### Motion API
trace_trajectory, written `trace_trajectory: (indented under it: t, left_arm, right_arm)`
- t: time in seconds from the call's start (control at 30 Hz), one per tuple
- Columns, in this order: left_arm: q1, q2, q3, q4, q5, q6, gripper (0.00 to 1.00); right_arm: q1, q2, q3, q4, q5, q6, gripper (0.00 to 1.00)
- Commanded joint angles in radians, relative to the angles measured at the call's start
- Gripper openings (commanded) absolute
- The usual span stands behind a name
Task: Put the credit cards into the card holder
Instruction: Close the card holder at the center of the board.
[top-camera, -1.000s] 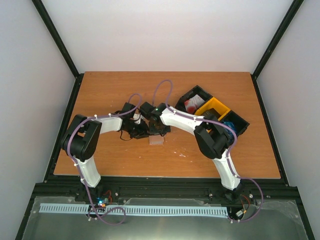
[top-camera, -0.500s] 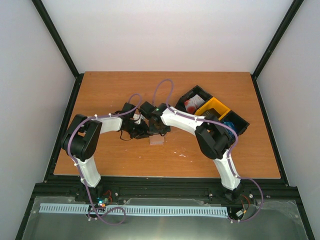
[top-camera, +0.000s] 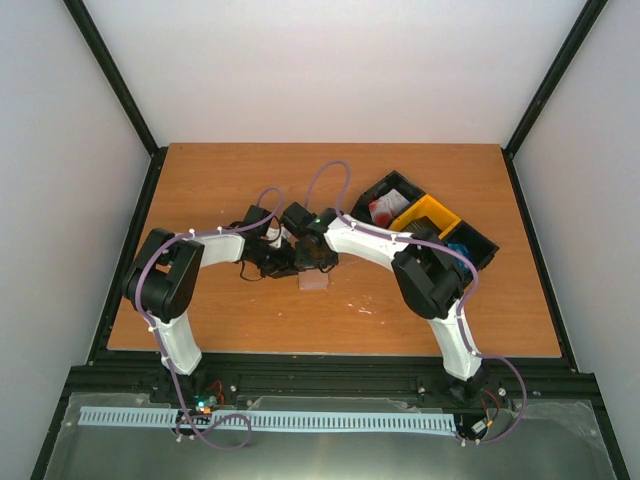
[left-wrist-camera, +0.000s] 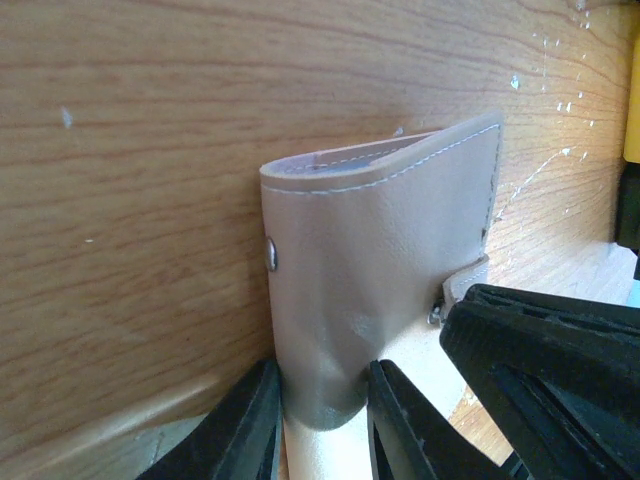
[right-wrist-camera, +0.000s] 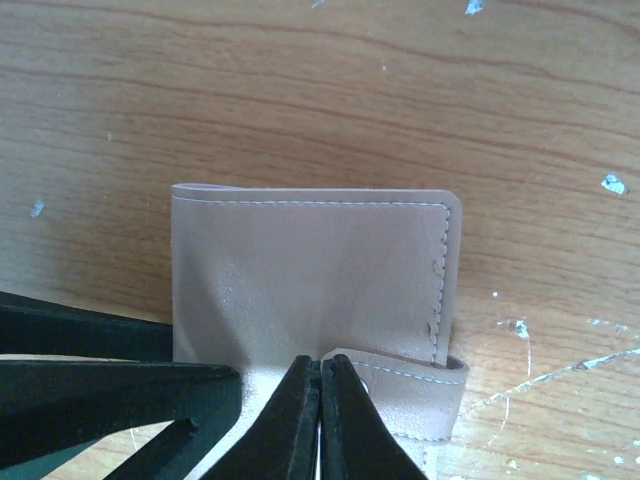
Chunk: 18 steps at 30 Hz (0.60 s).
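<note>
Top external | bin (top-camera: 484, 250) holds credit cards (top-camera: 384, 209) | left fingers (left-wrist-camera: 245, 425) pinch card holder (left-wrist-camera: 380, 270) | right fingers (right-wrist-camera: 295, 420) pressed together

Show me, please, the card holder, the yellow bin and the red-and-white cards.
card holder (right-wrist-camera: 310, 290): right wrist view, tan outer face.
yellow bin (top-camera: 428, 216): top view, bare floor.
red-and-white cards (top-camera: 384, 210): top view, stack's middle.

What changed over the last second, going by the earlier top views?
The right gripper shut its jaws at the strap of the card holder, its arm shifting slightly in the top view. The left gripper kept its clamp on the holder, which stayed put.
</note>
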Motion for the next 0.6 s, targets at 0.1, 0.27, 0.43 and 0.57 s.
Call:
trace_trajectory:
  t: [0.1,0.27,0.43,0.57]
  left_arm:
    - [0.0,0.043,-0.011,-0.044,-0.031,0.007,0.26]
    - [0.0,0.045,-0.009,-0.048,-0.034,0.007,0.26]
    - [0.0,0.046,-0.007,-0.049,-0.038,0.008,0.26]
    - [0.0,0.049,-0.008,-0.049,-0.039,0.009,0.26]
  right_arm:
    - [-0.006,-0.022,-0.036,0.042,-0.046,0.016,0.03]
    - [-0.008,-0.029,-0.032,0.008,-0.049,0.021,0.03]
    - [-0.008,-0.053,-0.036,-0.006,-0.06,0.025,0.03]
    - [-0.011,-0.057,-0.031,-0.011,-0.057,0.023,0.03]
